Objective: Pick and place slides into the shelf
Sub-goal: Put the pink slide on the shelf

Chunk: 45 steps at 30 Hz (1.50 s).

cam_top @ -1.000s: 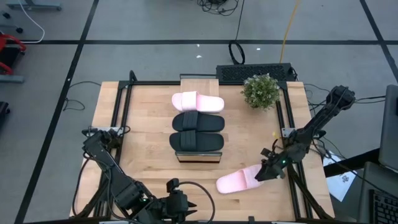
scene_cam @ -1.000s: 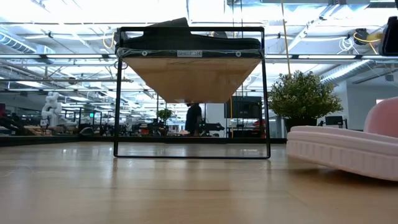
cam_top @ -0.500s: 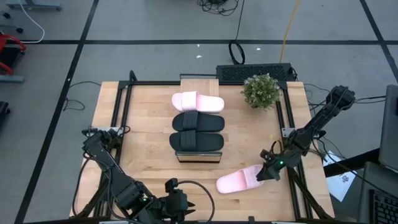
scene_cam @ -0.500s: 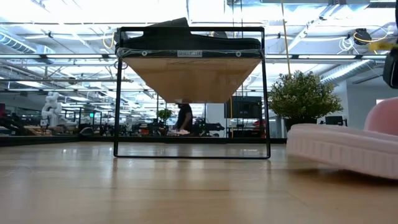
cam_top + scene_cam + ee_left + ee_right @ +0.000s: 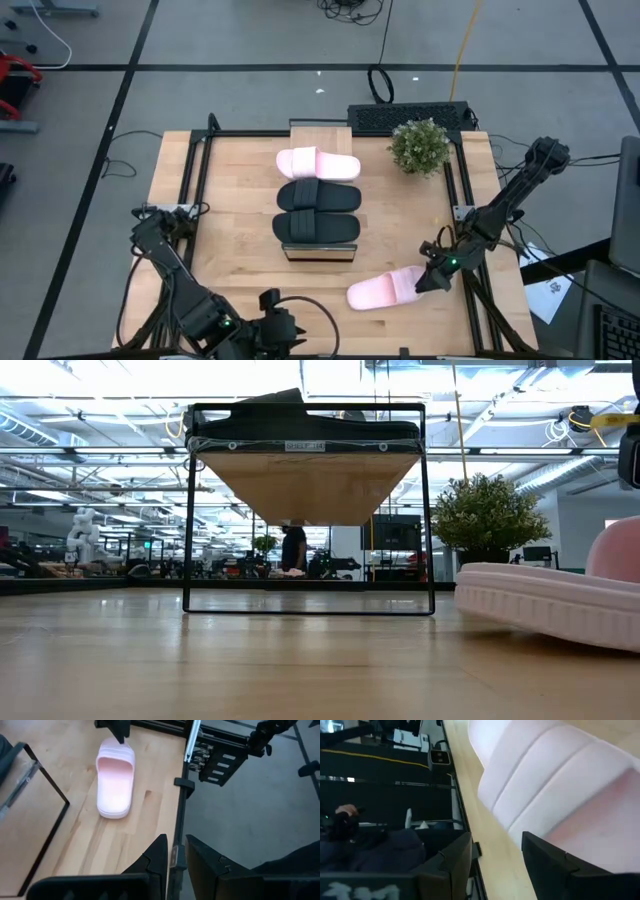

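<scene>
The shelf (image 5: 320, 135) stands mid-table, and on its plank top lie one pink slide (image 5: 318, 163) and two black slides (image 5: 318, 196). In the low view the shelf (image 5: 305, 480) rests on its dark frame legs. Another pink slide (image 5: 385, 290) lies sole down on the table at the near right, strap end toward the right edge. My right gripper (image 5: 428, 283) is open at that strap end. My left gripper (image 5: 283, 335) hovers over the near edge, narrowly open with nothing between its fingers (image 5: 175, 847). My right gripper comes at the pink slide's strap end (image 5: 555, 795) from the table's right, slanting slightly down. One finger (image 5: 555, 860) overlaps the strap's edge and the other (image 5: 450, 865) stands over bare table beside it. I cannot tell whether either finger touches the slide.
A potted plant (image 5: 420, 146) stands at the far right corner, with a dark flat device (image 5: 410, 115) behind it. Dark frame rails (image 5: 462, 215) run along the table's sides. Bare wood lies left of the shelf (image 5: 225, 210) and before it.
My right gripper has tipped a little and come down slightly at the strap end of the pink slide on the table, its opening unchanged. That slide has crept a little toward the table's left.
</scene>
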Available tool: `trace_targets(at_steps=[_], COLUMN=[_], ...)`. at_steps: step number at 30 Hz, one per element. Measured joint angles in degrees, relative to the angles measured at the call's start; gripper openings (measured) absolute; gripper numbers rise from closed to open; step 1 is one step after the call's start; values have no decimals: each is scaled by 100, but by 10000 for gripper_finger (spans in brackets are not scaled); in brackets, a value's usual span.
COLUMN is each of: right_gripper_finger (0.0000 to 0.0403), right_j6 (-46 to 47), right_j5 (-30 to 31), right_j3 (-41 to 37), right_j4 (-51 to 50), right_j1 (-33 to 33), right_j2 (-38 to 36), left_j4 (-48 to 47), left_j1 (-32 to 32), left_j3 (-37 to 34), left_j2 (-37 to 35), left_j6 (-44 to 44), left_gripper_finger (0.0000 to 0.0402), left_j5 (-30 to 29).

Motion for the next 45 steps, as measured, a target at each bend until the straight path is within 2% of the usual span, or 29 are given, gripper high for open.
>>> trace_targets(at_steps=[9,15,27,38,45], right_gripper_finger=[164,164,164,164,164], right_j6=[410,312,627,630,513], right_j5=[17,624,622,661,925], right_j3=[3,5,8,8,8], right_j4=[-1388,-1219,-1319,-849,-434], right_j1=[2,-4,-4,-4,-2], right_j2=[-624,-633,-342,-40,171], left_j4=[-145,-171,-184,-273,-285], left_j1=[-190,-214,-210,-210,-210], left_j3=[0,0,0,0,0], left_j2=[0,0,0,0,0], left_j6=[-365,-410,-400,-368,-353], left_gripper_finger=[61,61,60,60,60], left_j5=[-46,-55,-57,-114,-205])
